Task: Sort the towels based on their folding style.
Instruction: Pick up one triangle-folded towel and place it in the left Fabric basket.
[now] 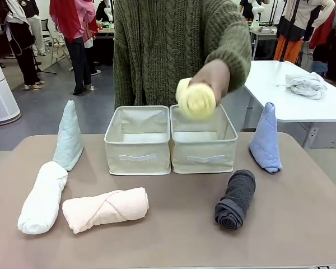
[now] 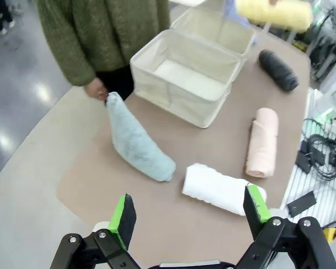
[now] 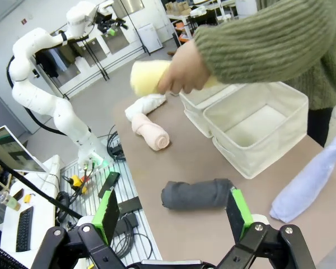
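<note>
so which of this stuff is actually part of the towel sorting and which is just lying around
Part of the job: white terry towel roll, pale pink terry roll, dark grey terry roll, yellow terry roll in the person's hand, mint green terry cone, light blue terry cone; probably the two beige fabric bins.
Just lying about: crumpled white-grey cloth bundle on the white side table.

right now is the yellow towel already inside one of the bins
No, the person's hand holds the yellow towel in the air above the right bin.
</note>
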`<state>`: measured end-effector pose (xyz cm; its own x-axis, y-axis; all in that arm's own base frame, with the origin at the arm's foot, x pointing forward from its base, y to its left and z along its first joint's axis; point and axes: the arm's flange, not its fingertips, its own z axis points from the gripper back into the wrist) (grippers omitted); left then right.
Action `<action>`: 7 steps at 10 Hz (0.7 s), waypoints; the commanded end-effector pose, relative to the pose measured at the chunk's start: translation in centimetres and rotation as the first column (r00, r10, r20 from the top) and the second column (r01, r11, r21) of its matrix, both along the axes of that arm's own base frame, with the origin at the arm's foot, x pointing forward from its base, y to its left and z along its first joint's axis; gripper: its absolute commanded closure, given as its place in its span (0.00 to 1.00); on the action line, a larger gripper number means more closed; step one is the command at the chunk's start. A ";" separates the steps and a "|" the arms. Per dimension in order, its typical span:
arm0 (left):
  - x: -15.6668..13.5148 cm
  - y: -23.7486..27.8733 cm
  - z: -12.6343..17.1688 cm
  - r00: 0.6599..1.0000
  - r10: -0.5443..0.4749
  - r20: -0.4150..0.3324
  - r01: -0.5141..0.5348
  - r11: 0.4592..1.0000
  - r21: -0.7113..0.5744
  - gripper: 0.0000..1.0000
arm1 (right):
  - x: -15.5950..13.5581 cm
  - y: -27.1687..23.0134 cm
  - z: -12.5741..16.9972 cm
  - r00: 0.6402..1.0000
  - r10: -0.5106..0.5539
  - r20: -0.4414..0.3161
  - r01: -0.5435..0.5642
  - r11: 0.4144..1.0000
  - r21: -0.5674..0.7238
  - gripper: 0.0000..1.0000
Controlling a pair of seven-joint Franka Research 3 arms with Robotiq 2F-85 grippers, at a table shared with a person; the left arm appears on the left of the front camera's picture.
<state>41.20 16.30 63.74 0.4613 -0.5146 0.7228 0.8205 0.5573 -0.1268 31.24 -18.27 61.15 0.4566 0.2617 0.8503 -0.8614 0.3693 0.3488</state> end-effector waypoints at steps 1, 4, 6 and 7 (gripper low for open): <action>4.7 -5.1 1.4 0.987 0.085 -0.135 -0.050 0.967 0.250 0.00 | 0.0 0.0 -0.1 1.000 0.009 -0.001 -0.009 1.000 0.002 0.00; 10.9 -13.6 -0.7 0.941 0.196 -0.274 -0.044 0.877 0.478 0.00 | 0.0 0.0 -0.1 1.000 0.009 -0.001 -0.009 1.000 0.002 0.00; 12.8 -16.6 -2.8 0.905 0.290 -0.312 -0.076 0.831 0.551 0.00 | 0.0 0.0 -0.1 1.000 0.009 -0.001 -0.009 1.000 0.002 0.00; 13.3 -17.3 -3.4 0.897 0.303 -0.322 -0.083 0.831 0.550 0.00 | 0.0 0.0 -0.1 1.000 0.009 -0.001 -0.009 1.000 0.002 0.00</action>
